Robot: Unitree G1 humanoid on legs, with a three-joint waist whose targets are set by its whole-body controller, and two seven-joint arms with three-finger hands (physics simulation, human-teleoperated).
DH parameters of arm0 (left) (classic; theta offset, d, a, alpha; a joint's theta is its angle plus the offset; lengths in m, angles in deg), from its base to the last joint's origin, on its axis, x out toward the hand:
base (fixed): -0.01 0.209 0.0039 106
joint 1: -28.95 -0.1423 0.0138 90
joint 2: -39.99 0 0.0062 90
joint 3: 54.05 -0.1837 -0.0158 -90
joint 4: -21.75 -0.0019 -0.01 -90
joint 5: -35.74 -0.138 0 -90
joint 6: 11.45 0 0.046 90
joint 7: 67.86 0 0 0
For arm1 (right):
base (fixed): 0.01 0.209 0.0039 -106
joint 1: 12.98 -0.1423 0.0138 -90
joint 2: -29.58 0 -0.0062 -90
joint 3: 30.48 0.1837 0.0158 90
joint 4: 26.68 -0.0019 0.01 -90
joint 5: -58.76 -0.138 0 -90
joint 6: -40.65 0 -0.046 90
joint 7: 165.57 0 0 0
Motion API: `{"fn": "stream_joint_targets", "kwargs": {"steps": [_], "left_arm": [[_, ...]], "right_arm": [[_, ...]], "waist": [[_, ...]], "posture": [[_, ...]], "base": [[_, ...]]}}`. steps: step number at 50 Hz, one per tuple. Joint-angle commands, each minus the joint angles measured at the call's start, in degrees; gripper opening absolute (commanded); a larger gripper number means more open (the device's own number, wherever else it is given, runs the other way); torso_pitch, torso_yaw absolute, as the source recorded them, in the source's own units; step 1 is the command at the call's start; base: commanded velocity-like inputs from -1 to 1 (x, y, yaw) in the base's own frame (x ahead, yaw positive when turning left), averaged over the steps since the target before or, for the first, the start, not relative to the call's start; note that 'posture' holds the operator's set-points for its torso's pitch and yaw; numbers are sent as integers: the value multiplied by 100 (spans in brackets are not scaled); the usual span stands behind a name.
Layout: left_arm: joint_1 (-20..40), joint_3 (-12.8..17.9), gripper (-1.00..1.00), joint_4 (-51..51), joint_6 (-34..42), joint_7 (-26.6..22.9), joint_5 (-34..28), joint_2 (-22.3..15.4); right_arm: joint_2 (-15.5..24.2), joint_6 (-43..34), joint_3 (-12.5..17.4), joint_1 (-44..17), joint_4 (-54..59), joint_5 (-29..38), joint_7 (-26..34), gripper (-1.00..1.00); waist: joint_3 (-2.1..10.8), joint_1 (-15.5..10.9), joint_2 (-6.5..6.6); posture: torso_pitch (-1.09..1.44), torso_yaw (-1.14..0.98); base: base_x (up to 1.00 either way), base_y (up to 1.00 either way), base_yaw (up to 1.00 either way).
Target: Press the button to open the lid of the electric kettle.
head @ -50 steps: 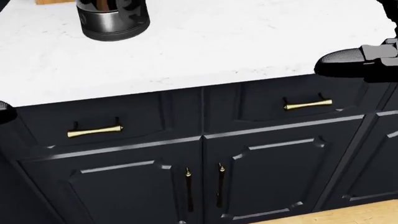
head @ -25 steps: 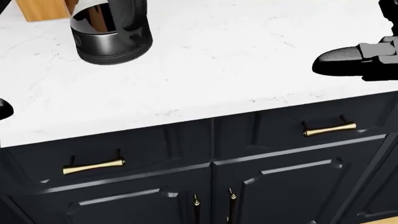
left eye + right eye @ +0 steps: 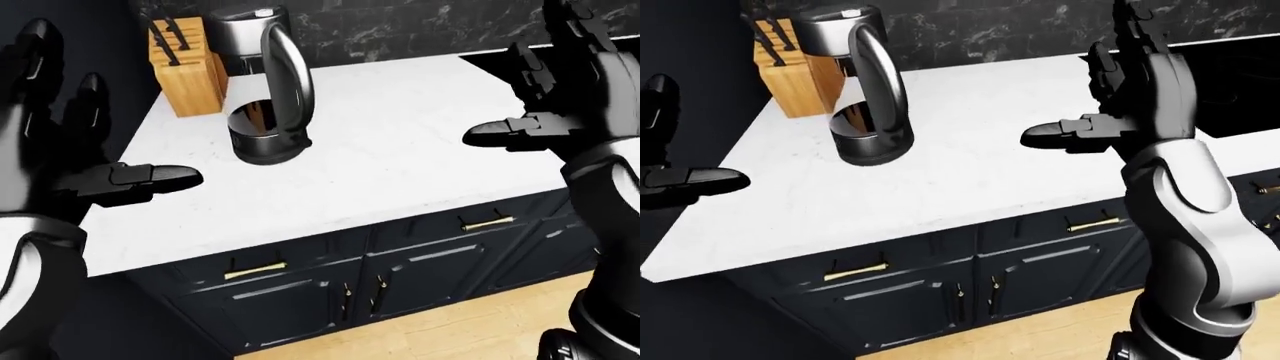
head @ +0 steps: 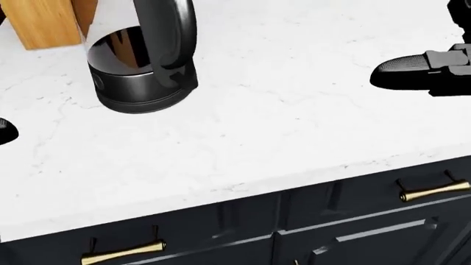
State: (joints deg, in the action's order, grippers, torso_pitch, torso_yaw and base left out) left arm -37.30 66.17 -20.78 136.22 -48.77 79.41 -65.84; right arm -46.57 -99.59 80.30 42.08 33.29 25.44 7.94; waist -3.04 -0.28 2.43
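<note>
The electric kettle (image 3: 262,97) stands on the white marble counter (image 3: 400,150), toward the top left of the left-eye view. It is dark chrome with a tall looped handle (image 3: 293,71). Its lid (image 3: 245,13) lies down, with a small light button (image 3: 264,11) on top. My left hand (image 3: 105,120) hovers at the left edge, fingers spread and open, below and left of the kettle. My right hand (image 3: 1090,82) hangs open over the counter, well right of the kettle and holding nothing. The head view shows the kettle's base (image 4: 139,83) and part of its handle.
A wooden knife block (image 3: 185,67) stands just left of the kettle against the dark wall. A black cooktop (image 3: 1240,71) lies at the counter's right end. Dark cabinets with brass handles (image 3: 255,270) run under the counter, above a wooden floor (image 3: 440,334).
The whole head view has shifted: counter, kettle and cabinets slid down in the picture, so the camera moved. More of the kettle and knife block shows. Both hands keep their places in the view.
</note>
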Motion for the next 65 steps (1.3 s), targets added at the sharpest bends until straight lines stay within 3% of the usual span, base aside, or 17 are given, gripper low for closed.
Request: {"fn": "stream_joint_targets", "kwargs": {"steps": [1, 5, 8, 9, 16, 19, 21, 22, 23, 30, 33, 35, 36, 37, 42, 43, 65], "left_arm": [[140, 64, 100, 142, -202, -24, 18, -85], [128, 55, 100, 141, -212, -24, 21, -84], [138, 54, 100, 136, -206, -23, 27, -89], [137, 53, 100, 136, -207, -24, 26, -90], [152, 59, 100, 139, -198, -4, 48, -99], [161, 73, 100, 140, -186, 9, 74, -109], [173, 73, 100, 143, -181, 25, 92, -117], [172, 74, 100, 142, -185, 27, 96, -125], [173, 80, 100, 139, -185, 31, 103, -129], [200, 78, 100, 134, -177, 74, 155, -158], [196, 76, 100, 131, -184, 85, 169, -170], [186, 78, 100, 133, -189, 91, 177, -175], [183, 78, 100, 133, -194, 92, 179, -178], [182, 75, 100, 132, -198, 97, 180, -179], [172, 55, 100, 122, -239, 81, 117, -199], [174, 50, 100, 123, -248, 79, 95, -196], [55, 117, 100, 270, -306, 8, 261, -124]], "right_arm": [[108, 226, 152, -171, -151, 37, -58, 100], [122, 226, 137, -174, -154, 38, -69, 100], [118, 215, 145, -185, -139, 25, -80, 100], [120, 216, 144, -187, -139, 22, -81, 100], [126, 190, 156, -212, -100, -26, -124, 100], [133, 173, 152, -227, -90, -47, -150, 100], [142, 163, 158, -235, -88, -66, -161, 100], [144, 163, 156, -241, -80, -70, -174, 100], [148, 162, 155, -243, -76, -75, -178, 100], [174, 131, 157, -268, -78, -131, -215, 100], [183, 141, 159, -263, -73, -145, -221, 100], [188, 157, 156, -262, -75, -142, -232, 100], [189, 163, 159, -265, -71, -145, -236, 100], [193, 196, 158, -268, -56, -126, -243, 100], [201, 259, 131, -255, -56, -67, -219, 100], [201, 258, 134, -259, -57, -64, -217, 100], [225, 291, 62, -327, 145, 241, -271, 100]], "waist": [[103, 17, -19], [55, -26, -251], [181, -80, -526], [127, 1, -421], [97, 48, -317], [107, 80, -28], [382, 103, 366], [169, 25, 172], [102, 30, 231], [118, 0, -214], [153, -15, -570], [139, 44, -466], [161, 21, -534], [44, 31, -530], [23, 98, -34], [-28, 84, -173], [86, -5, -215]], "posture": [[0, 0], [0, 0], [0, 0], [0, 0], [0, 0], [0, 0], [0, 0], [0, 0], [0, 0], [0, 0], [0, 0], [0, 0], [0, 0], [0, 0], [0, 0], [0, 0], [0, 0]], "base": [[21, 20, 0], [21, 20, 0], [18, 21, 0], [18, 21, 0], [15, 22, 0], [10, 21, 0], [9, 21, 0], [9, 21, 0], [8, 22, 0], [5, 24, 0], [5, 24, 0], [6, 25, 0], [5, 24, 0], [0, 5, 0], [0, 0, 0], [0, 0, 0], [0, 0, 0]]}}
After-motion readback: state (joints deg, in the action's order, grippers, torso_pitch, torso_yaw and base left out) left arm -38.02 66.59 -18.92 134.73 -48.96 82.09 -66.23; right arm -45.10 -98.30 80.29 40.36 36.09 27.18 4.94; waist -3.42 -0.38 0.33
